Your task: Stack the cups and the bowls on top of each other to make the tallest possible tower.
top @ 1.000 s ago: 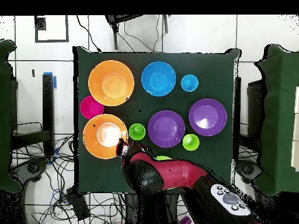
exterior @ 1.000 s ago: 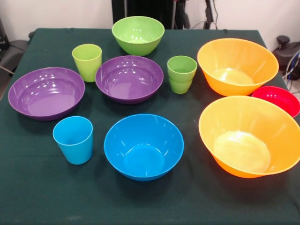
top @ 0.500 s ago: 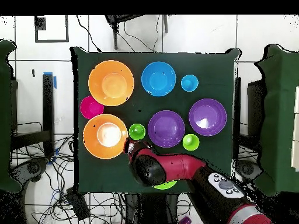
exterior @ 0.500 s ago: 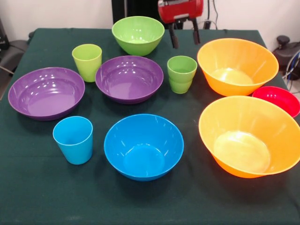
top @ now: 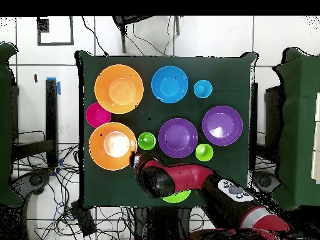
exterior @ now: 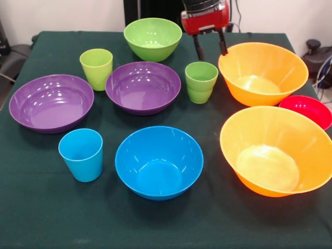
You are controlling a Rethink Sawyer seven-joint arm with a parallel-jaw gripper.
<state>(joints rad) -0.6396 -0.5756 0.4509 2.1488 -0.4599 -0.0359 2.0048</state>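
Observation:
My gripper (exterior: 211, 50) hangs open and empty above the cloth, between the ridged green cup (exterior: 201, 81) and the far orange bowl (exterior: 262, 72). In the overhead view the gripper (top: 134, 160) sits beside that orange bowl (top: 112, 145) and the ridged cup (top: 147, 140). A green bowl (exterior: 153, 37), yellow-green cup (exterior: 96, 67), two purple bowls (exterior: 143, 86) (exterior: 51, 102), blue cup (exterior: 81, 154), blue bowl (exterior: 158, 161), near orange bowl (exterior: 277, 150) and red bowl (exterior: 307, 110) each stand alone. No tower is in view.
The table carries a dark green cloth (exterior: 46, 218). From above, the red arm (top: 187, 181) covers most of the green bowl (top: 177, 198). Cables and black stands surround the table on the floor.
The gripper came down into the front view from the top, then shifted a little right and lower toward the far orange bowl. The cups and bowls have not moved.

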